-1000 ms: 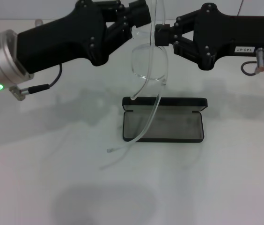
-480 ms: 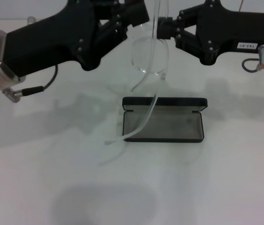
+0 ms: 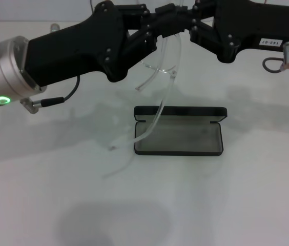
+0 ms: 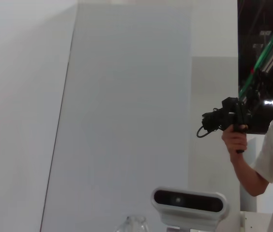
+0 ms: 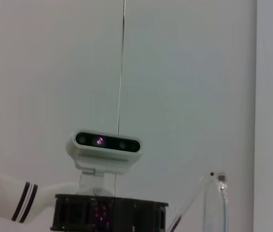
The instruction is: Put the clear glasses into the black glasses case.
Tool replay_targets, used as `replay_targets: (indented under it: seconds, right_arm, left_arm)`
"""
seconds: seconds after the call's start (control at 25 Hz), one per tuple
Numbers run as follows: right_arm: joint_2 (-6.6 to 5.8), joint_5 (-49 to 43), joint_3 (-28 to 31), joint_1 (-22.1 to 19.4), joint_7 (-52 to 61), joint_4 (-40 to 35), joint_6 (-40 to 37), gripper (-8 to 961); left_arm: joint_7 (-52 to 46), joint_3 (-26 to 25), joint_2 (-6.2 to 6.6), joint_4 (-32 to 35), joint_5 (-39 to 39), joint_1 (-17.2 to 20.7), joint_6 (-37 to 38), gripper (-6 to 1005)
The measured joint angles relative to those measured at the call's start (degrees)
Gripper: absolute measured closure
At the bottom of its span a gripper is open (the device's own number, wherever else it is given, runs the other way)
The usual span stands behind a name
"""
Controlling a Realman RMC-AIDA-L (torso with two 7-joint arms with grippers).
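The clear glasses (image 3: 158, 65) hang in the air above the back edge of the black glasses case (image 3: 179, 131). The case lies open and flat on the white table, its grey lining showing. My right gripper (image 3: 188, 26) comes in from the right and is shut on the upper part of the glasses. My left gripper (image 3: 171, 19) reaches in from the left, tip against the right gripper's tip, right at the top of the glasses. One thin clear arm of the glasses dangles down past the case's left end, its tip well above the table.
The white table (image 3: 247, 195) spreads around the case. Cables hang under both wrists. The wrist views face a pale wall, a mounted camera (image 5: 103, 145) and a person (image 4: 267, 159) at the side.
The left gripper has swung right and now meets the right gripper. The glasses have tilted and risen slightly, and the dangling arm's tip has drifted left and up.
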Motion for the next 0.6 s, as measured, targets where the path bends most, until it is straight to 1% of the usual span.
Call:
replay_targets:
  seconds: [0.6]
  right_arm:
    - [0.09,0.41,-0.04,0.28,-0.24,0.00,-0.08,905]
  left_arm:
    - [1.33,0.21,-0.13,-1.27,0.14,0.15,-3.43,914]
